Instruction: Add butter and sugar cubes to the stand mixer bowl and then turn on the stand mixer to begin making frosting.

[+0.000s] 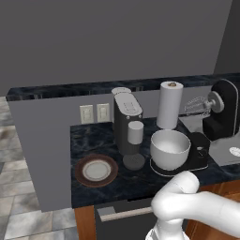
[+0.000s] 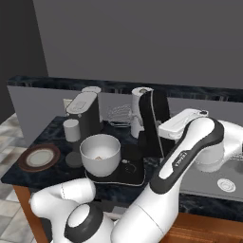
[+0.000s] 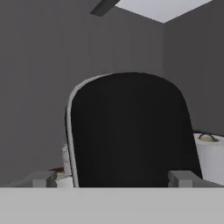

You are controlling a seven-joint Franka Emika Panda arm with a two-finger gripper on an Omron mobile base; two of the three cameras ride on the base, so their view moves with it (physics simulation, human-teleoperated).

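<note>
Claw (image 3: pixel 113 178) spread wide and empty, aimed square at rear of black stand mixer (image 3: pixel 130 131) head dead ahead at 12 o'clock; stand mixer bowl (image 2: pixel 100 154) on mixer base, at about 9 o'clock from the head, tan speck inside.

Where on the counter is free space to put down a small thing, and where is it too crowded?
Free: the dark counter between the wall outlets and the brown-rimmed plate, and the front strip before the stand mixer bowl. Crowded: the coffee machine, paper towel roll, bowl and stand mixer stand close together.
</note>
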